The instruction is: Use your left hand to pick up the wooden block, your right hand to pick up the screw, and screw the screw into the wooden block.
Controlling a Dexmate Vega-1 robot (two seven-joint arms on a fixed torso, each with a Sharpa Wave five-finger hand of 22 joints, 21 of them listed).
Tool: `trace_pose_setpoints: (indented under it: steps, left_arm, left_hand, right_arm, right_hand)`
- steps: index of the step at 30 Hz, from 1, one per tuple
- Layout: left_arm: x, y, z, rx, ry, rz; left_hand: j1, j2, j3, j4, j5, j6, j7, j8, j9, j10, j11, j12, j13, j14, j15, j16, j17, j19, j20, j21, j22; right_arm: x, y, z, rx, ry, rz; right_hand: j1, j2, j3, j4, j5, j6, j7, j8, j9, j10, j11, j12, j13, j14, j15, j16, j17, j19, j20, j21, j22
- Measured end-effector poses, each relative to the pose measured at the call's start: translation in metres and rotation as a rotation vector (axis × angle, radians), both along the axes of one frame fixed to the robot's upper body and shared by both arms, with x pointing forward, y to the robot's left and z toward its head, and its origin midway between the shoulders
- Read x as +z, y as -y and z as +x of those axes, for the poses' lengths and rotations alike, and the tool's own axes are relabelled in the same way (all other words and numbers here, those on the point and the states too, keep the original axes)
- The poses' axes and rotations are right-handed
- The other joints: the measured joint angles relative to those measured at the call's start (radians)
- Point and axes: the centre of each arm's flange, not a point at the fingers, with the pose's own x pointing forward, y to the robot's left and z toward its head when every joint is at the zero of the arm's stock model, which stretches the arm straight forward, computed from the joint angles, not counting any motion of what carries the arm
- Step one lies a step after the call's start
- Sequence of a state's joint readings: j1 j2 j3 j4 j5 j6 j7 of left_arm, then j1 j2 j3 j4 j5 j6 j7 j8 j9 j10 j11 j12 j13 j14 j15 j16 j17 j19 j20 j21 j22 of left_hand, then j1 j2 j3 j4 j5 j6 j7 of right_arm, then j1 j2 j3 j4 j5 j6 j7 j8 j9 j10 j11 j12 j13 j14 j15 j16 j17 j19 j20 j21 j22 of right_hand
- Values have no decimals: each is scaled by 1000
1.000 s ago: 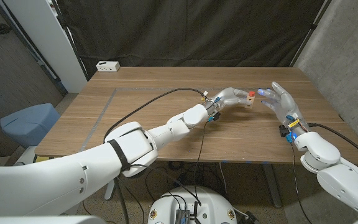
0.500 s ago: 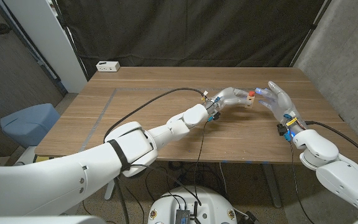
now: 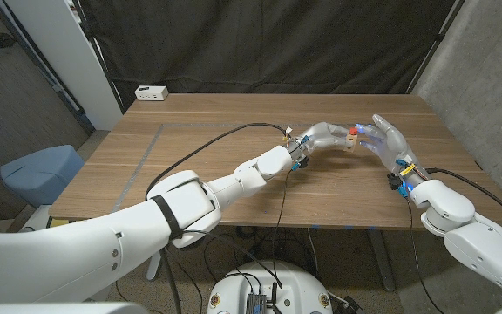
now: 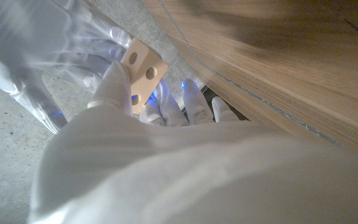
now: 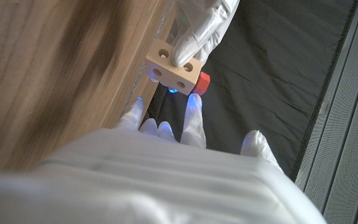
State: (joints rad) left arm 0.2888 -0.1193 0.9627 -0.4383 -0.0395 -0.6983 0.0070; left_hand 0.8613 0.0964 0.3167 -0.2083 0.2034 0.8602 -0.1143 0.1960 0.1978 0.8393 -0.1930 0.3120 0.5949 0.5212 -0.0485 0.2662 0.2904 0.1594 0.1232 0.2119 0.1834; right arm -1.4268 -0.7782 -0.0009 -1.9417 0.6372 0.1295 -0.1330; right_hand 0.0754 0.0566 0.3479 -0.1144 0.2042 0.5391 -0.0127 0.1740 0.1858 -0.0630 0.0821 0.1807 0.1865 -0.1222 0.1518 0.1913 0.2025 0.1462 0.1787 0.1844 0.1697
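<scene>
The left hand [image 3: 328, 135] clamps the pale square wooden block with round holes [image 5: 174, 67] between its fingertips [image 5: 188, 43], lifted above the brown wooden table [image 3: 190, 174], probably to turn a drilled face toward the other hand. The red-headed screw [image 5: 203, 80] already sits in that block's side, its head projecting. The right hand [image 3: 389, 139] is spread apart, fingertips [image 5: 193, 112] just beside the screw head; it grasps nothing, seemingly poised to twist.
</scene>
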Motion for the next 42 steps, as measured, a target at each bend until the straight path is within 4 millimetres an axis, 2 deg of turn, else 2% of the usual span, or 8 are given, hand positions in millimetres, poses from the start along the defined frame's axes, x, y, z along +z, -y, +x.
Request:
trace_pose_setpoints:
  steps: [9,24,42]
  left_arm:
    - [0,0,0,-1,1,0]
    - [-2,0,0,0,-4,0]
    - [-4,-1,-1,-4,-7,-4]
  left_hand:
    - [0,0,0,0,-2,2,2,0,0,0,0,0,0,0,0,0,0,0,0,0,0]
    - [-5,-5,-4,4,-4,5,5,0,0,11,0,1,5,7,-3,0,0,5,-5,0,0]
    - [-5,-5,-4,4,-3,5,5,0,-1,11,0,1,-1,7,-3,0,0,5,-5,0,0]
  right_arm:
    - [0,-1,1,8,-2,-3]
    - [0,-2,1,11,0,-4]
    - [-3,-2,-3,4,3,4]
  right_hand:
    - [0,0,0,0,0,26,-7,12,0,0,0,0,0,0,0,0,0,0,0,0,0]
    - [0,0,0,0,0,67,-5,24,-1,15,-25,8,0,0,0,3,0,0,0,0,0]
    - [0,0,0,0,0,115,0,37,-2,37,-39,16,0,10,-9,6,0,4,-4,5,0]
